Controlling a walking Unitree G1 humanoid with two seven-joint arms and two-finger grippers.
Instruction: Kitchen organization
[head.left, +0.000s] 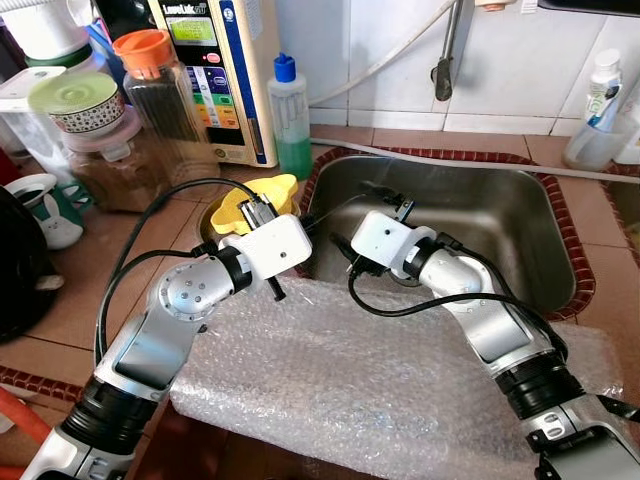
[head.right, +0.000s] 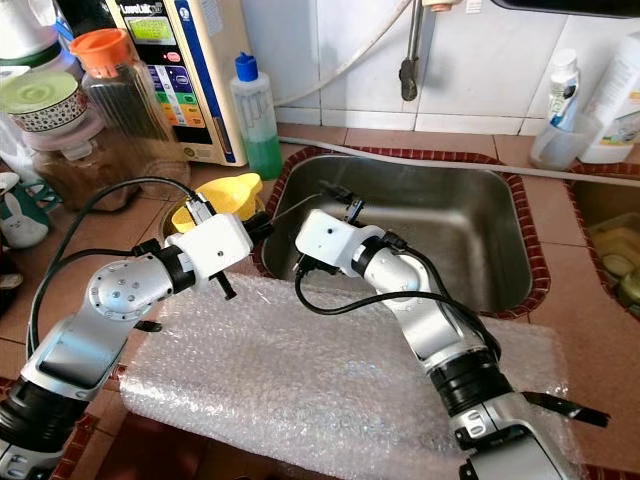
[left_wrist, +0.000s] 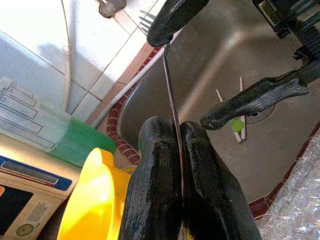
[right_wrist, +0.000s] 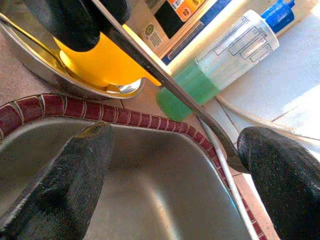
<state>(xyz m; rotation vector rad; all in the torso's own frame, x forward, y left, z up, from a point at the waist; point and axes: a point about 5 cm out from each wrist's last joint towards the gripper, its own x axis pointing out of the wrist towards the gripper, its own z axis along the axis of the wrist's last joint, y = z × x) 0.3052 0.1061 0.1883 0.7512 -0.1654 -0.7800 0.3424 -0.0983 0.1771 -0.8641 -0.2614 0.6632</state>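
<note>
The left gripper (left_wrist: 182, 150) has its two black fingers pressed together on the thin handle of a metal fork (left_wrist: 169, 87). The handle runs out from between the fingertips and away from the gripper, over the steel sink (head.left: 500, 215), w/ the tines at the far end.

The right gripper (right_wrist: 170, 155) is wide open. One finger (right_wrist: 67, 185) is well off to one side of the handle; the other finger (right_wrist: 280, 175) is at the fork head, touching or nearly so, I cannot tell which. So the fork passes between the open fingers, not gripped by them yet.

Behind the left gripper, close to its wrist, a yellow funnel (head.left: 255, 200) sits in a steel bowl (right_wrist: 65, 82), w/ a spoon lying in the bowl. Beyond it stands the green soap bottle (head.left: 290, 115). Under both arms lies a sheet of bubble wrap (head.left: 380, 385).

Step in hand, as I judge: a hand-over of the fork from left to right, approx. at the moment before closing. Next move calls for the right fingers to close square on the handle, & only after that the left to release; a thin handle can slip or turn.
</note>
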